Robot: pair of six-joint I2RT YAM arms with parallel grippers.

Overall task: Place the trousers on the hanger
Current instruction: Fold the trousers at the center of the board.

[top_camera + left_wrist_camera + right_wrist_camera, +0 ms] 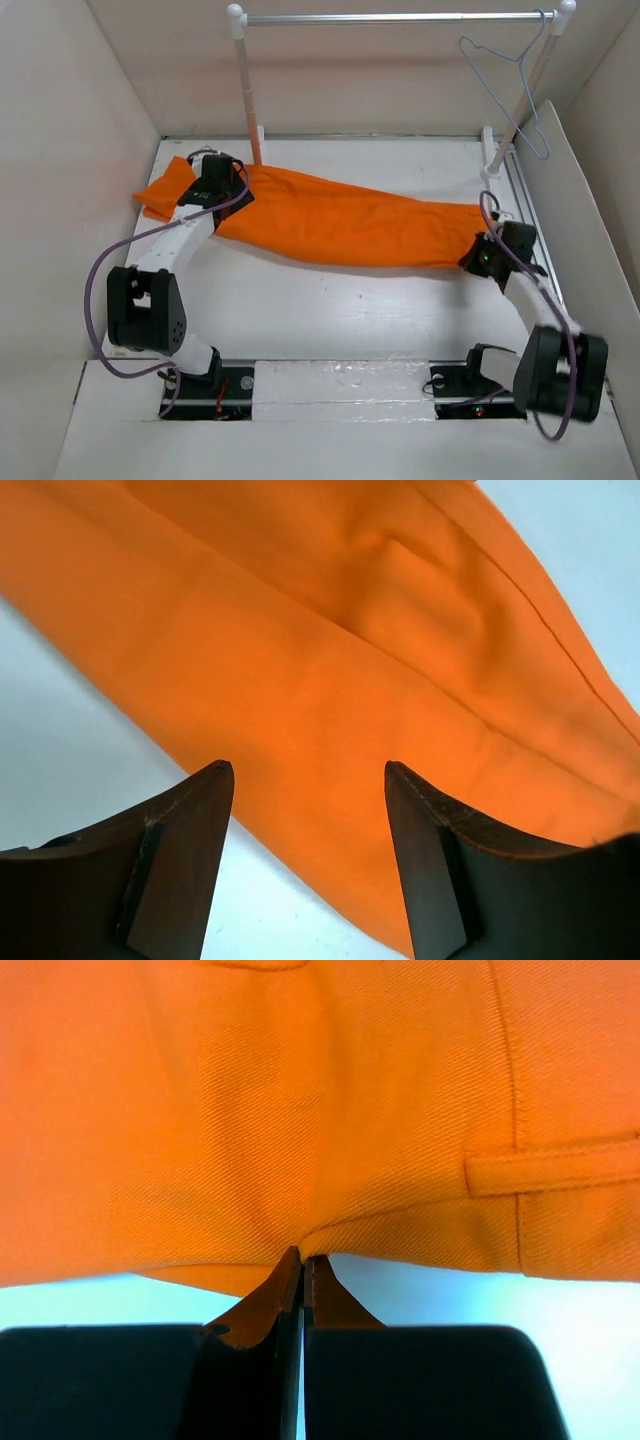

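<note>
The orange trousers (350,225) lie stretched across the white table, from far left to right. The pale wire hanger (505,85) hangs on the rail at the far right, apart from both grippers. My left gripper (225,195) is open over the left part of the trousers. In the left wrist view its fingers (308,770) straddle the near edge of the cloth (350,660). My right gripper (478,258) is at the trousers' right end. In the right wrist view it (303,1258) is shut on the edge of the cloth (300,1110) beside a belt loop (550,1170).
A metal rail (400,17) on white posts (245,90) spans the back of the table. A slanted post (520,100) stands at the right. White walls enclose the table on the left, back and right.
</note>
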